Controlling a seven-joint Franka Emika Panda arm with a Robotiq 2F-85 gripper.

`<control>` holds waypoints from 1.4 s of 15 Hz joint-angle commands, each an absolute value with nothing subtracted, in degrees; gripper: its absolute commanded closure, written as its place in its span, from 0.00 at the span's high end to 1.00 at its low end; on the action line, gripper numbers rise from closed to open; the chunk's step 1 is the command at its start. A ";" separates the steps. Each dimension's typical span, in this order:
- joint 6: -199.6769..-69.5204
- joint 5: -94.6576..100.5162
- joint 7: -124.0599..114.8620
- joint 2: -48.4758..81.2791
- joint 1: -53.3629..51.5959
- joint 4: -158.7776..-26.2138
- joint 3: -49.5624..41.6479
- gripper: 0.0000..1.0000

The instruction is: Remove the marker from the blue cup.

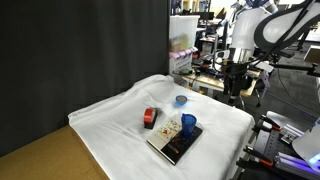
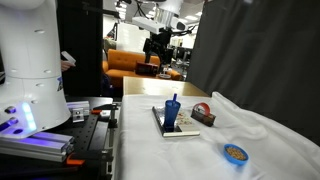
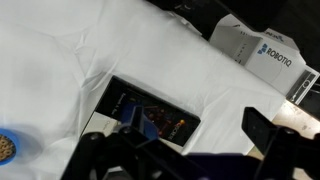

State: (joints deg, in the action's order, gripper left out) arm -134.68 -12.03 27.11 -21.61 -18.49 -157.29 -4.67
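Note:
The blue cup (image 1: 188, 124) (image 2: 172, 115) stands upright on a dark book (image 1: 172, 143) (image 2: 181, 129) on the white cloth. The marker (image 2: 173, 101) sticks up out of it, blue and thin. My gripper (image 1: 236, 86) (image 2: 157, 46) hangs open high above the table's edge, well away from the cup, with nothing between its fingers. In the wrist view the gripper (image 3: 175, 135) looks down on the book (image 3: 160, 118), and the blue cup (image 3: 130, 116) shows only as a blurred blue shape by the left finger.
A red roll of tape (image 1: 150, 117) (image 2: 203, 114) lies next to the book. A small blue bowl (image 1: 181, 100) (image 2: 236, 153) (image 3: 8, 147) sits farther off on the cloth (image 1: 120, 115). A white Robotiq box (image 3: 255, 45) and cluttered benches stand beyond the table.

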 commanded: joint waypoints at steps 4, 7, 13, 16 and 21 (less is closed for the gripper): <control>-136.43 -13.69 29.03 -18.00 -16.69 -155.09 -2.90 1.00; -136.45 -13.71 29.04 -17.75 -16.66 -154.91 -2.86 1.00; -133.34 -8.92 28.78 -15.17 -15.15 -155.85 -1.11 1.00; -134.43 -7.71 30.95 -10.89 -15.39 -153.90 -0.60 1.00; -137.81 -7.89 34.80 -2.00 -15.00 -147.74 1.78 1.00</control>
